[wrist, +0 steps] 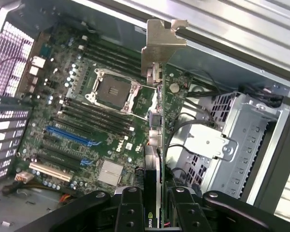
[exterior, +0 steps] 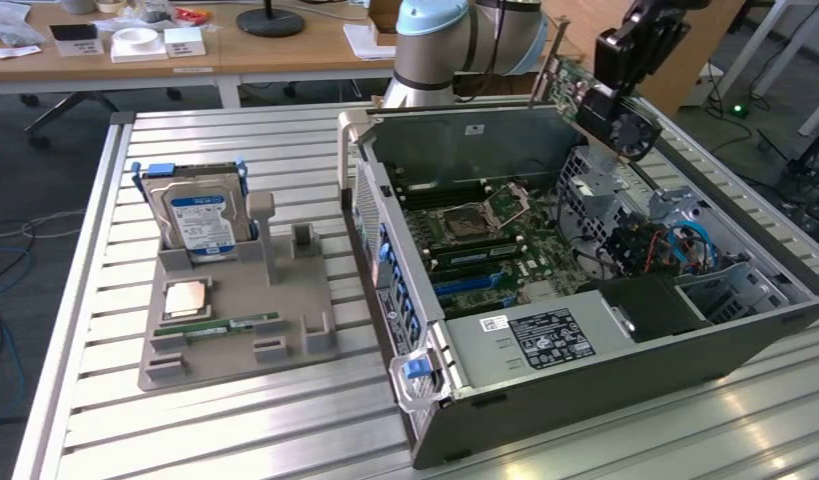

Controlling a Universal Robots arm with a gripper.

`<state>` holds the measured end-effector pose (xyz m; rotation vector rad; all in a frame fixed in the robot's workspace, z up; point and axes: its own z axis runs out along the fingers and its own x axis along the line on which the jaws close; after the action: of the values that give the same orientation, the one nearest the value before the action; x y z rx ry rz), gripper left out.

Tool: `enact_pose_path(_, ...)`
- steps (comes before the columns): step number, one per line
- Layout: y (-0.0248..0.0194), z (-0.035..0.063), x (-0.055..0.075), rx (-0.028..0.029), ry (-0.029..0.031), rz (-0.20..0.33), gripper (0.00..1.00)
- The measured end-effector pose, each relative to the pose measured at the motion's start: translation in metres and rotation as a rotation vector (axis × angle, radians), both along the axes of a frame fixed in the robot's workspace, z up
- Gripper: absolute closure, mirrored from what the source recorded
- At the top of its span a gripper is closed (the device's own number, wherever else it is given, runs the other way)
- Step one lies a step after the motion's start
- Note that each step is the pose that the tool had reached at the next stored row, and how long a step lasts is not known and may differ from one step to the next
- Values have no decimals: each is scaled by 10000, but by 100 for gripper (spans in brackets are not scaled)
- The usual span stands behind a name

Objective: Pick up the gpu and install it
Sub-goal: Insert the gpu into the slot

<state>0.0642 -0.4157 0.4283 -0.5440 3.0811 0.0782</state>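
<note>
The gpu hangs tilted in the air over the far right corner of the open computer case, its dark fan face and green board edge showing. My gripper is shut on its upper part. In the wrist view I see the gpu edge-on between my fingers, with its silver end bracket pointing away. My gripper holds the card above the motherboard, off to one side of the blue slots.
A grey fixture tray in the exterior view's left holds a silver hard drive, a processor and a memory stick. A metal drive cage stands inside the case beside the card. The arm's base rises behind the case.
</note>
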Motion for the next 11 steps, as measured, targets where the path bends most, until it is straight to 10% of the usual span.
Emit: enact_pose_path(11,0,-1,0,-8,0,1657,74)
